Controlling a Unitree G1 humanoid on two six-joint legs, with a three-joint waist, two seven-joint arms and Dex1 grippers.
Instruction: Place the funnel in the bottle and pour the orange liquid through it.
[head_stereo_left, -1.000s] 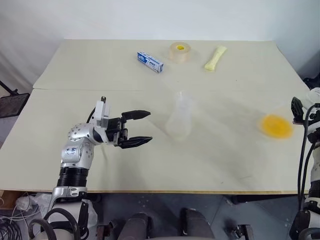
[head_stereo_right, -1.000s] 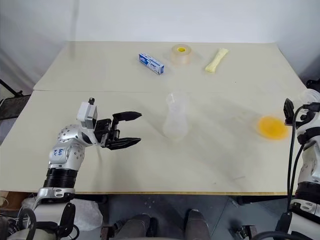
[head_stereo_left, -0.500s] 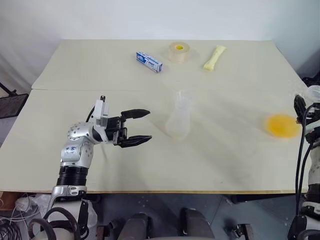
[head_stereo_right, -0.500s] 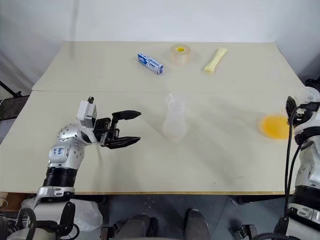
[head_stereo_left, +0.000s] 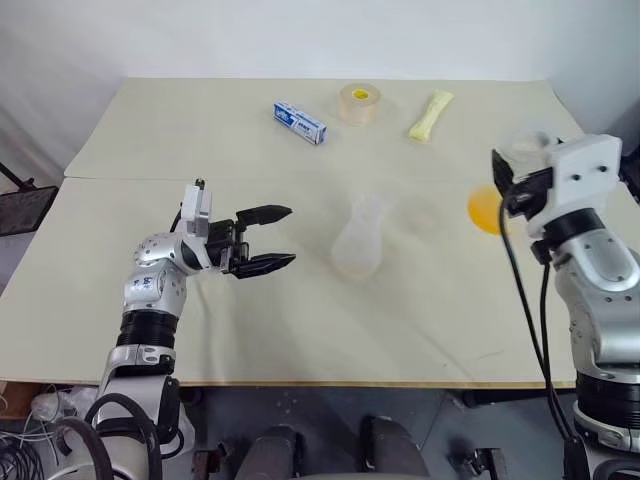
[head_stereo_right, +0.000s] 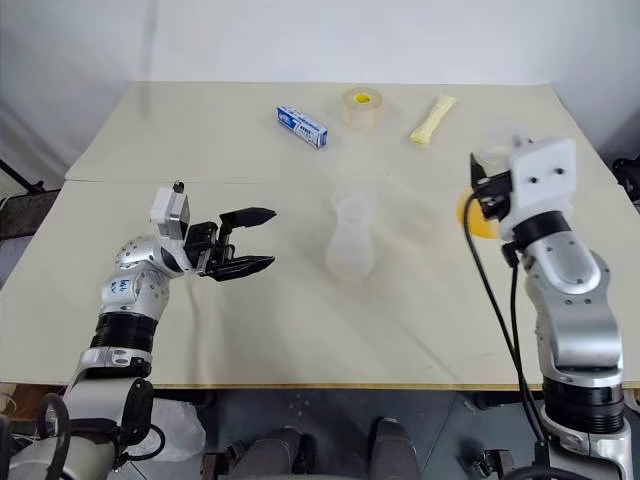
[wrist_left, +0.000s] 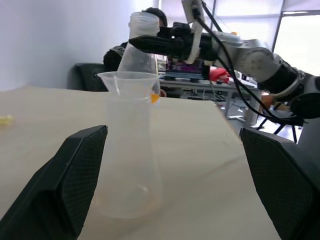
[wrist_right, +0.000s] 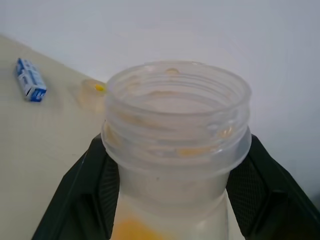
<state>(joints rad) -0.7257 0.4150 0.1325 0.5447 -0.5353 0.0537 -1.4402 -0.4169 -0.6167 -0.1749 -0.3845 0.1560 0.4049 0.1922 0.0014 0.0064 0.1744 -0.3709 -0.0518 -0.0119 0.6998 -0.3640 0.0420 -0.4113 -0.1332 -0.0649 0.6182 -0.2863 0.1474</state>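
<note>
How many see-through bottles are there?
2. One bottle stands on the table in the middle, with the funnel in its neck. The right gripper holds the other flask, with the orange liquid, up in the air.

My robot's arms are silver-grey metal with ribbed black joint collars. Each ends in a white wrist block and a gripper of two black textured fingers (wrist_left: 75, 185). Black cables (head_stereo_left: 525, 310) trail along the right arm (head_stereo_left: 600, 290).
</note>
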